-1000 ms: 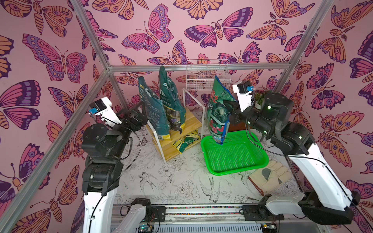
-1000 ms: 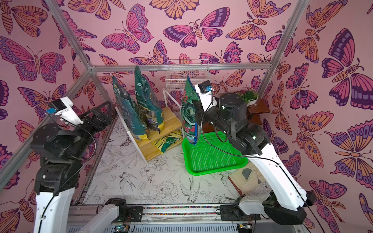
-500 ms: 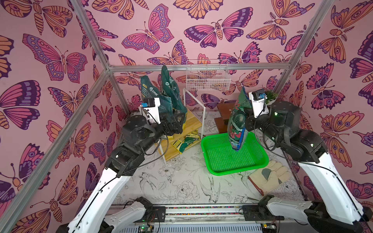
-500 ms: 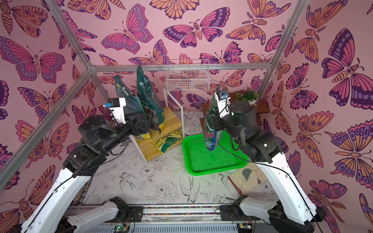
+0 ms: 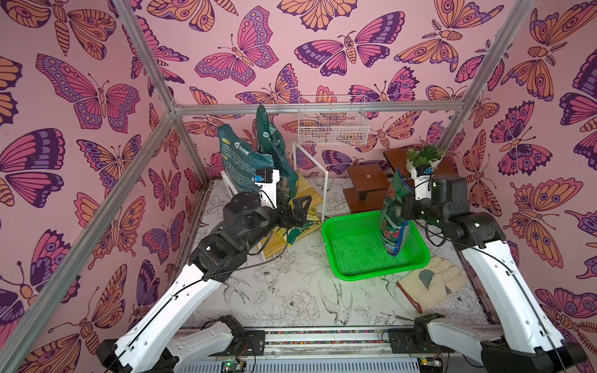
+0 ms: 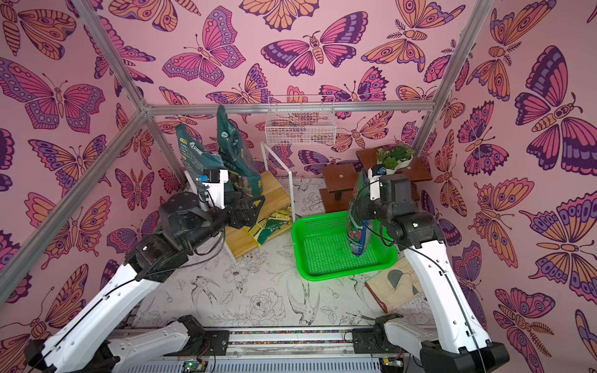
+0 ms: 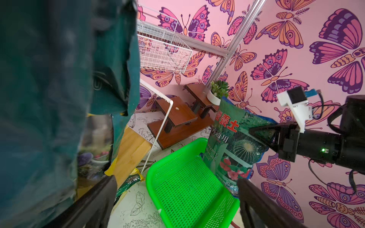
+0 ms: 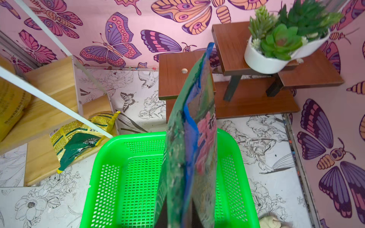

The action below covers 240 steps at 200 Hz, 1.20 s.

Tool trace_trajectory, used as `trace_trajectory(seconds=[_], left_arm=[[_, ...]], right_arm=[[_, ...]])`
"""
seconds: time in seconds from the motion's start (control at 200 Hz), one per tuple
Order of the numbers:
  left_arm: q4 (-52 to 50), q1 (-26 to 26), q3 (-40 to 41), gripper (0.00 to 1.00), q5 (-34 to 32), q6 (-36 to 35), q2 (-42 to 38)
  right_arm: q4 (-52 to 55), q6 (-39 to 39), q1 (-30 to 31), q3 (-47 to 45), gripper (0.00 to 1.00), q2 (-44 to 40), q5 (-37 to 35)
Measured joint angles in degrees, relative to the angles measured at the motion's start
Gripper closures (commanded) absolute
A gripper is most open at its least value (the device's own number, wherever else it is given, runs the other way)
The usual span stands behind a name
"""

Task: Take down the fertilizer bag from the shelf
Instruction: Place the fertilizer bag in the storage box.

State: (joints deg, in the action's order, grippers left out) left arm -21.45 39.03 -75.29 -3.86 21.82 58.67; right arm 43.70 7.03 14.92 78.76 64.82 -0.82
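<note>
The bag (image 5: 394,222) hangs upright, long axis vertical, over the tray's (image 5: 365,276) right side, clear of the shelf (image 6: 274,190). The right end effector (image 7: 256,132) pinches its edge. Whether its bottom touches the tray is unclear. The left end effector (image 5: 299,210) gapes.

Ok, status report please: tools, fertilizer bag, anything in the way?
Right tool shut on fertilizer bag, upright over green tray. Left tool open, beside dark bags on shelf. Tray bare beneath it.

Left white-and-black jointed arm (image 5: 181,290) stretched forward; black two-finger left hand (image 5: 299,210) spread wide open. Right arm (image 5: 504,274) bent at elbow; right hand (image 5: 403,210) clamped sideways on green cactus-print plastic bag (image 5: 392,226).
</note>
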Motion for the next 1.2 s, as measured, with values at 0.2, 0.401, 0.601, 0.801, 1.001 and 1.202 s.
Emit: trace_trajectory(seconds=[0.2,0.401,0.601,0.801,1.001,1.202], left_arm=[[0.4,0.0,-0.2,0.00,0.0,-0.2,-0.1],[0.5,0.5,0.3,0.00,0.9,0.3,2.9],[1.1,0.7,1.7,0.00,1.0,0.7,3.2],[1.8,0.7,2.1,0.00,0.9,0.8,3.2],[2.1,0.7,2.3,0.00,0.8,0.7,3.2],[2.1,0.7,2.7,0.00,0.6,0.8,3.2]], right_arm=[[-3.3,0.7,-5.4,-8.8,1.00,-1.1,5.4],[-5.7,0.4,-9.4,-10.8,1.00,0.3,11.1],[-11.2,-2.2,-11.1,-11.5,1.00,1.8,14.7],[-19.8,-5.8,-12.0,-18.8,1.00,1.1,15.7],[-22.6,-8.7,-13.6,-23.0,1.00,0.0,15.7],[-23.8,-9.5,-16.1,-23.0,1.00,-0.6,15.6]])
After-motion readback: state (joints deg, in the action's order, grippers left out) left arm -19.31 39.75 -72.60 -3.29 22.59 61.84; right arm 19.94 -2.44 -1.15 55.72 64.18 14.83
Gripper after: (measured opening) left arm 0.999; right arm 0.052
